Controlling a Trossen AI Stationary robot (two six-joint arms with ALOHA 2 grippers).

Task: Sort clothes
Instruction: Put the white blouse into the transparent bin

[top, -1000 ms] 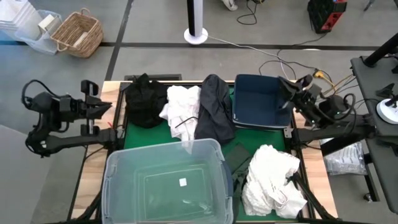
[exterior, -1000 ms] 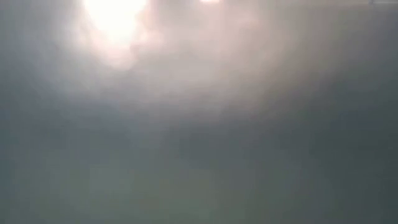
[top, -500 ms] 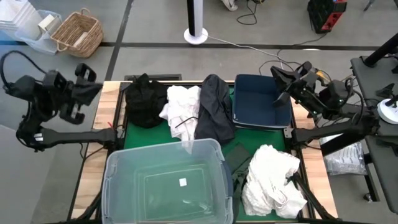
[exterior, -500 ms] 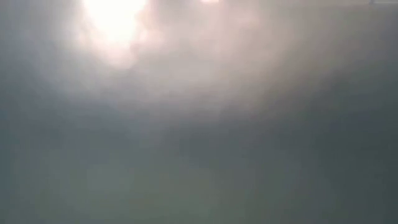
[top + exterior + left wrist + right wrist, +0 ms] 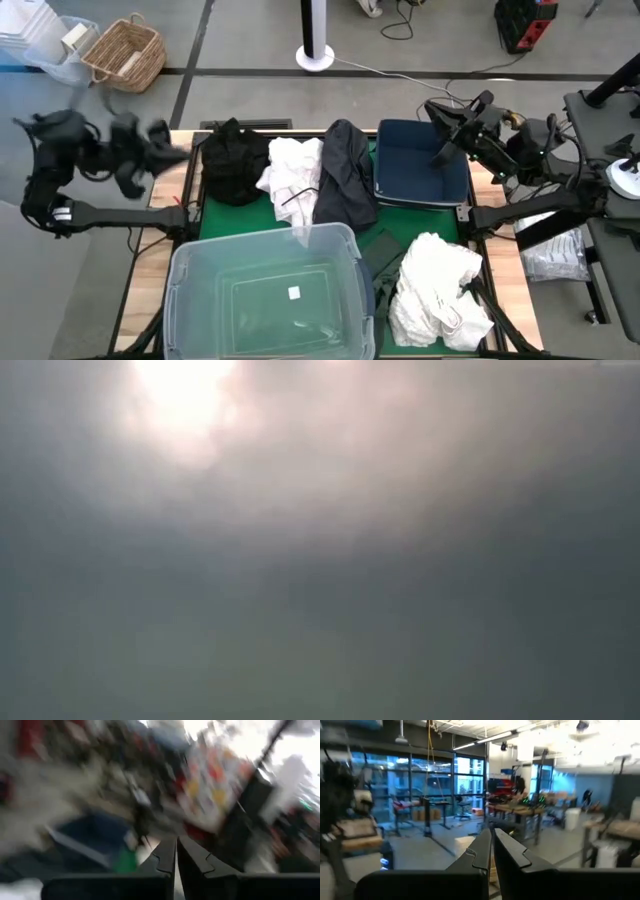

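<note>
Green mat (image 5: 210, 220) covers the middle of the wooden table (image 5: 505, 270), and around it I see grey floor with a wicker basket (image 5: 125, 52) far off at the back left. On the mat I count five piles of clothes. Along the far edge lie three: a black garment (image 5: 233, 160) at the left, a white garment (image 5: 290, 175) touching it, and a dark navy garment (image 5: 345, 170) partly over the white one. The fourth, a white pile (image 5: 438, 290), lies at the near right corner, well apart from those three, and the fifth, a dark grey-green garment, lies between it and the clear tub. I see two containers: one clear plastic tub (image 5: 268, 292) at the near edge, with no clothes inside, and one dark blue bin (image 5: 420, 160) at the far right, just beside the navy garment.

My left gripper (image 5: 160, 145) hangs above the table's left edge, near the black garment, blurred; in the left wrist view its fingers (image 5: 167, 857) are pressed together with nothing between them. My right gripper (image 5: 440, 118) is raised over the far right corner of the blue bin, fingers closed together too and holding nothing. From the low view I can tell nothing; it shows only grey haze.
</note>
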